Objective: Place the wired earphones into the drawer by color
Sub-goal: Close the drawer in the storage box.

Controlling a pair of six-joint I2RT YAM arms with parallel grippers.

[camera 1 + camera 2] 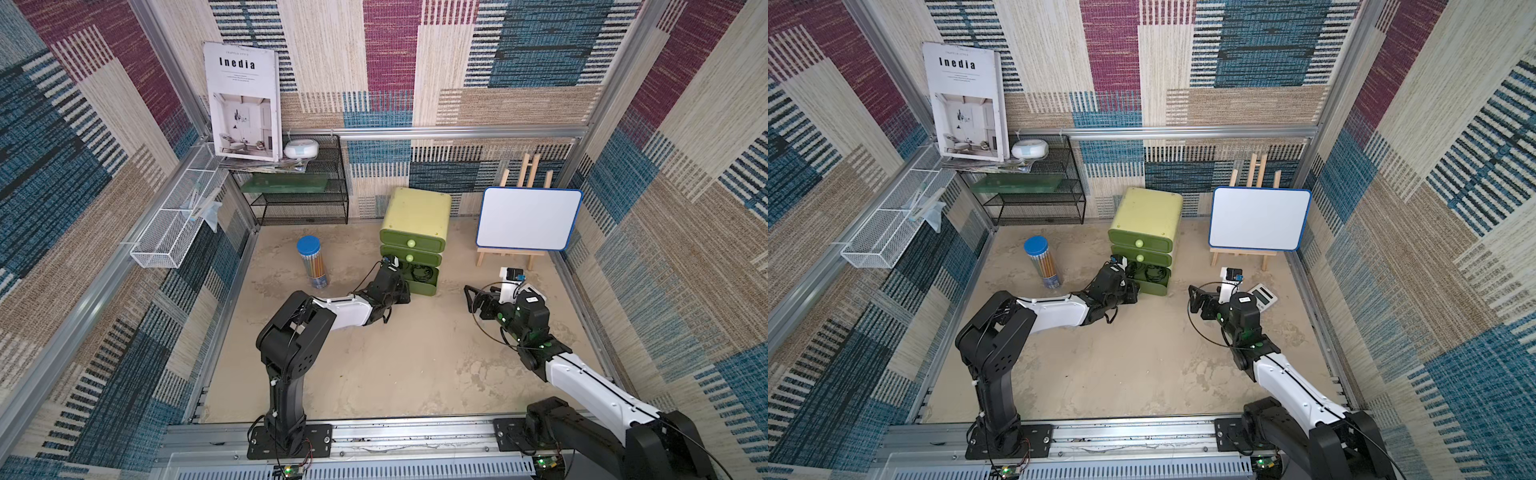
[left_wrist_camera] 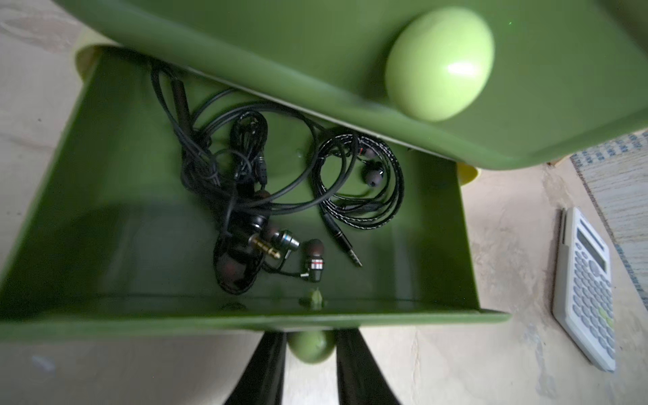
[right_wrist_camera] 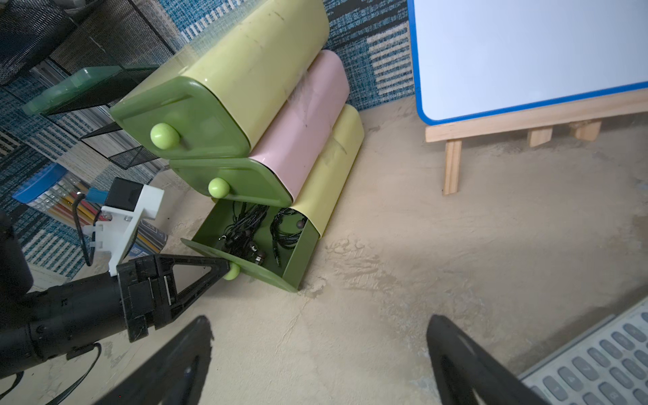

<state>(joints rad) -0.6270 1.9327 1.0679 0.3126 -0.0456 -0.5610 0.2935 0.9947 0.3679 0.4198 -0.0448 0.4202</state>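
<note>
The green cabinet's bottom drawer (image 1: pixel 424 284) (image 1: pixel 1154 284) stands pulled out. Inside it lie black wired earphones: a tangled bunch (image 2: pixel 245 182) (image 3: pixel 245 228) and a braided coil (image 2: pixel 364 189). No red or white sets show. My left gripper (image 2: pixel 311 337) (image 3: pixel 226 268) sits at the drawer's front, its fingers (image 2: pixel 270 368) pressed on both sides of the round green knob (image 2: pixel 311 348) (image 3: pixel 232 273). My right gripper (image 3: pixel 319 326) (image 1: pixel 471 297) hovers open over bare floor to the right of the cabinet, nothing between its fingers.
The two upper drawers (image 3: pixel 182 122) are closed. A calculator (image 1: pixel 1262 296) (image 2: pixel 589 287) lies under the right arm. A whiteboard on an easel (image 1: pixel 528 218) stands back right, a pencil tube (image 1: pixel 313 262) left of the cabinet, a black mesh rack (image 1: pixel 299 195) behind.
</note>
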